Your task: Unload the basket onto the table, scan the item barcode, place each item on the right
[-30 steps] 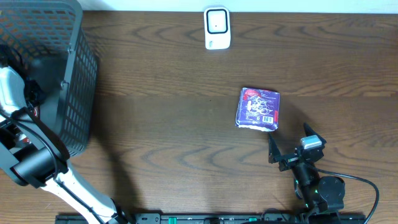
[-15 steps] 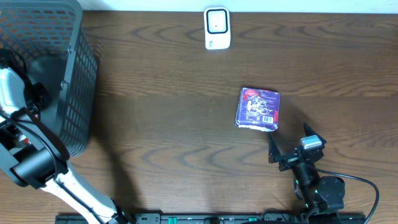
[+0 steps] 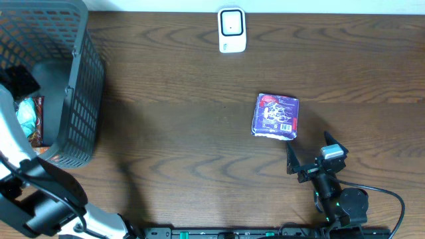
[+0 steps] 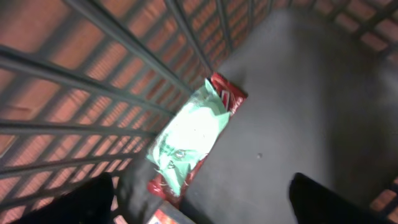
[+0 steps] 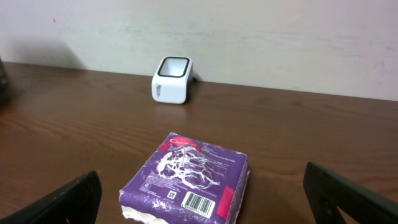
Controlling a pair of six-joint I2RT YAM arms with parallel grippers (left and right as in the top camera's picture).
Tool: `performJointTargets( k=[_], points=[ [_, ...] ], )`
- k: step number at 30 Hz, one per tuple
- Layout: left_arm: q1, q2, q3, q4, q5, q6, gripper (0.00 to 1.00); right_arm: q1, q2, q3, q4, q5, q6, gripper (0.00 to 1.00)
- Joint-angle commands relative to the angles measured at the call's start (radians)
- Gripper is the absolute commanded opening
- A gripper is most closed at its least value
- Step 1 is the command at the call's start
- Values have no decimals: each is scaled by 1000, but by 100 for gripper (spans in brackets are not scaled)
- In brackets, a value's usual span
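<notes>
One mesh basket (image 3: 86,86) upper left, one purple barcoded packet (image 3: 275,115) right of centre, one green packet lying on a red one (image 4: 186,134) inside the basket, one white scanner (image 3: 232,30) top centre. My right claw (image 3: 307,142) gapes wide just below the purple packet, not touching it. My left claw (image 4: 205,194) is spread wide over the green and red packets.

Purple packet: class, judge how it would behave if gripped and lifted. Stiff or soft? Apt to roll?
The packet looks soft: its rounded, bulging edges suggest it would squash slightly when gripped. Lying flat and squarish on the table, it seems unlikely to roll or tip. Its glossy wrap may be slippery.
</notes>
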Motion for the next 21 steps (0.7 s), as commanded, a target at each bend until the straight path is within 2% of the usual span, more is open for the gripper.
performJointTargets(
  k=[1, 6, 11, 16, 18, 19, 21],
  points=[
    [4, 69, -61, 4, 1, 57, 96, 3, -6, -2, -4, 8, 8, 99],
    [4, 141, -108, 60, -5, 103, 97, 3, -6, -2, -4, 8, 8, 99],
    [4, 206, -119, 144, -117, 106, 98, 3, -6, -2, -5, 8, 8, 99],
    [4, 252, -119, 198, -135, 132, 98, 3, -6, -2, -4, 8, 8, 99],
    [4, 270, -119, 201, -135, 132, 86, 3, -6, -2, -5, 8, 8, 99],
    [4, 279, -119, 200, -135, 132, 72, 3, -6, -2, -4, 8, 8, 99],
    [4, 300, -119, 196, -135, 132, 56, 3, -6, -2, -4, 8, 8, 99]
  ],
)
